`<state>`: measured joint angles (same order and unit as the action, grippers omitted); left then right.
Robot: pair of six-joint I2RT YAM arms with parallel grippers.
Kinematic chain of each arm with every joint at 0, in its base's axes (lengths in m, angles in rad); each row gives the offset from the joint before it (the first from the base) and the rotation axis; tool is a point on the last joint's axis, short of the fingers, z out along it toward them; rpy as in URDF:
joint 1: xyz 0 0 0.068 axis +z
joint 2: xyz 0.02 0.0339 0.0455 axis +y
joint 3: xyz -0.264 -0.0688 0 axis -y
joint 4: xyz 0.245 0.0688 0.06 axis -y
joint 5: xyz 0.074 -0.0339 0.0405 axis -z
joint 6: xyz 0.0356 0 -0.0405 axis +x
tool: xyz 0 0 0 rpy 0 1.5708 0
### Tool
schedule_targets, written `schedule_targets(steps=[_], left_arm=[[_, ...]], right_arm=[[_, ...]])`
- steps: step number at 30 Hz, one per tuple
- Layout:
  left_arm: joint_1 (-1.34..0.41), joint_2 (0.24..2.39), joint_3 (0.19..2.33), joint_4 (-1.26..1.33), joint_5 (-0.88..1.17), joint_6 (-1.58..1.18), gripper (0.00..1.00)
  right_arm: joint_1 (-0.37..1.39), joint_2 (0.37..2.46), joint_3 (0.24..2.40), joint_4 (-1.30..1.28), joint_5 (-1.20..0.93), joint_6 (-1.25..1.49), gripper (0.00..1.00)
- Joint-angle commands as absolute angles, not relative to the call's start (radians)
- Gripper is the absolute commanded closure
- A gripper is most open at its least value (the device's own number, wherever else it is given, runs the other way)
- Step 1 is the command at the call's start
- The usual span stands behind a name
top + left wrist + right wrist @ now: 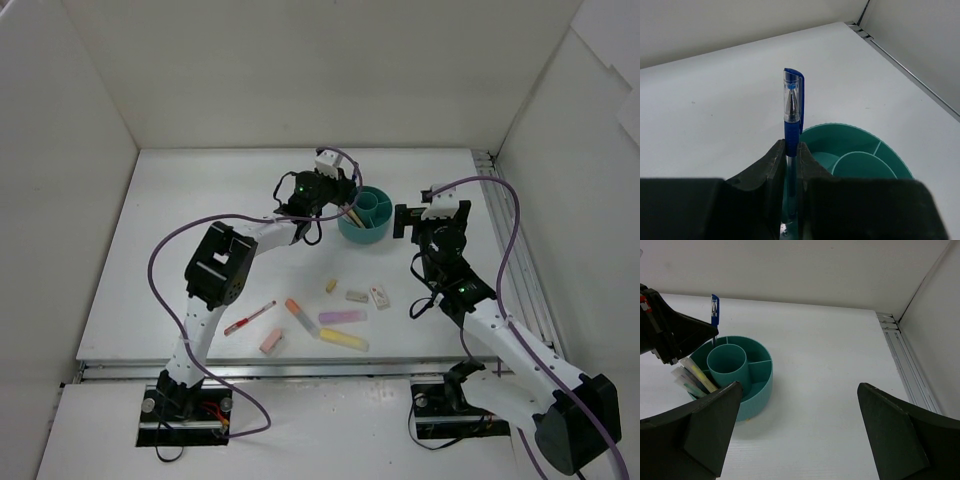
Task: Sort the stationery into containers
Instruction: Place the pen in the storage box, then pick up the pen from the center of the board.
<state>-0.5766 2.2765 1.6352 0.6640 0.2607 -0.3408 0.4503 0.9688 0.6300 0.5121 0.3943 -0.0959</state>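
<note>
Left gripper (791, 152) clamped on upright blue pen (792, 107) at teal cup (850, 140) rim; right gripper (795, 432) wide open, empty

From my right wrist camera, I see the right gripper (799, 388) with its two dark fingers (702, 435) spread wide at the bottom corners, bare white table (830, 360) between them. The teal cup (757, 390) stands just beyond the left finger, with a round middle well and dividers fanning out to its rim. A few pale pens (692, 376) lean out of its left compartment; I cannot tell them apart. The left gripper (710, 332) reaches in from the left edge, pinching a blue pen (714, 309) upright at the cup's far rim. A metal rail (900, 347) runs along the right wall.
</note>
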Motion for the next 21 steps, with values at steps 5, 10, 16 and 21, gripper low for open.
schedule_targets(steps=[5, 10, 16, 21], left_arm=[[-0.589, 2.09, 1.568, 0.801, 0.275, -0.327, 0.63], [-0.598, 1.973, 1.437, 0.824, 0.261, -0.302, 0.44], [-0.585, 1.748, 1.264, 0.683, 0.207, -0.351, 0.0], [-0.552, 1.484, 1.174, 0.28, 0.092, -0.443, 0.0]], right_arm=[[0.44, 0.966, 0.646, 0.6, 0.347, -0.074, 0.02], [0.442, 0.96, 0.649, 0.595, 0.279, -0.071, 0.02], [0.449, 0.986, 0.727, 0.439, 0.115, -0.1, 0.02], [0.485, 1.063, 0.802, 0.351, -0.05, -0.195, 0.02]])
